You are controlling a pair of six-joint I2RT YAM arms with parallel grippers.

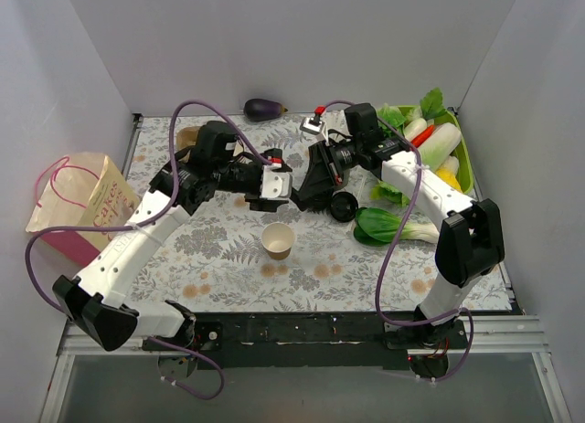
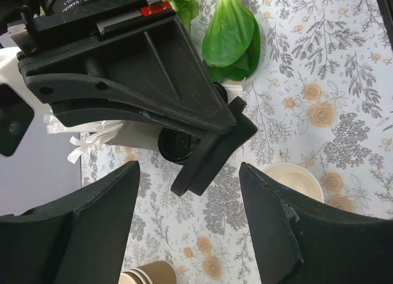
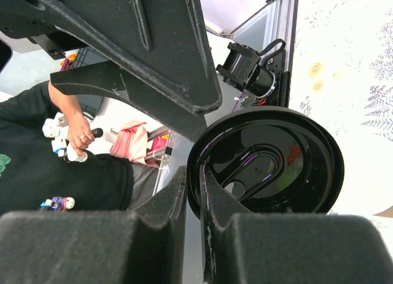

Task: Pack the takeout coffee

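Jaws, left gripper (image 1: 281, 187): apart, holding nothing, hanging above the table (image 1: 219, 259) just beyond the cup.
Jaws, right gripper (image 3: 193, 192): clamped on the rim of a lid (image 3: 270, 167), which is held on edge off the table, facing the left gripper.

Near to far:
1. Cup (image 1: 278, 240), one apart from others nested at the back left. Brown paper, white inside, upright near the middle of the table, uncovered. It looks empty. It stands just in front of both grippers and touches neither.
2. Lids, one held and another on the table. Round, black, glossy, apart from the cup, to its far right.
3. Bok choy (image 1: 393, 224), one head. Loose on the table to the right of the cup.
4. Bag (image 1: 78, 204), one. Tan paper with pink cord handles, at the left wall, well apart from the cup. Its inside is not visible.
5. Tray (image 1: 466, 158), one. Green, at the right wall. It holds leafy greens, pale long vegetables, one yellow piece and one red piece.
6. Eggplant (image 1: 265, 109), one. Dark purple, against the back wall.
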